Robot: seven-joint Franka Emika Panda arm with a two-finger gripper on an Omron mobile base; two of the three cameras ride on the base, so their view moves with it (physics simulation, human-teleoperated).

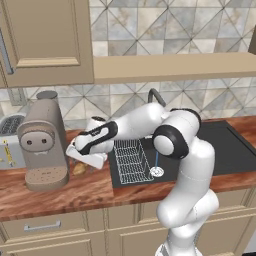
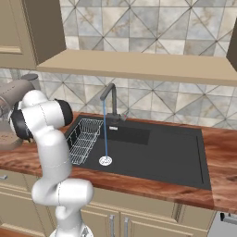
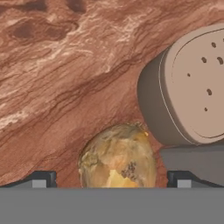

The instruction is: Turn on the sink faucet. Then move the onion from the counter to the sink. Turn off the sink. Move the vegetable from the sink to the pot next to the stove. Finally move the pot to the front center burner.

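The onion (image 3: 117, 159), golden-brown and round, lies on the wooden counter (image 3: 57, 78) beside the coffee machine's base (image 3: 192, 87). My gripper (image 3: 111, 183) is open. Its two dark fingertips (image 3: 43, 179) stand on either side of the onion with a gap on each side. From the left base view, my hand (image 1: 92, 157) reaches down and left over the onion (image 1: 79, 169), just left of the sink (image 1: 225, 150). The faucet (image 2: 109, 98) is running: a thin stream of water (image 2: 105, 134) falls to the drain (image 2: 105, 160) of the black sink (image 2: 157, 152).
A tan coffee machine (image 1: 42, 145) stands close to the left of the onion. A toaster (image 1: 10, 127) sits to the left of it. A wire rack (image 1: 131, 160) fills the left part of the sink. Wall cabinets (image 1: 45, 40) and a shelf (image 2: 139, 65) hang above.
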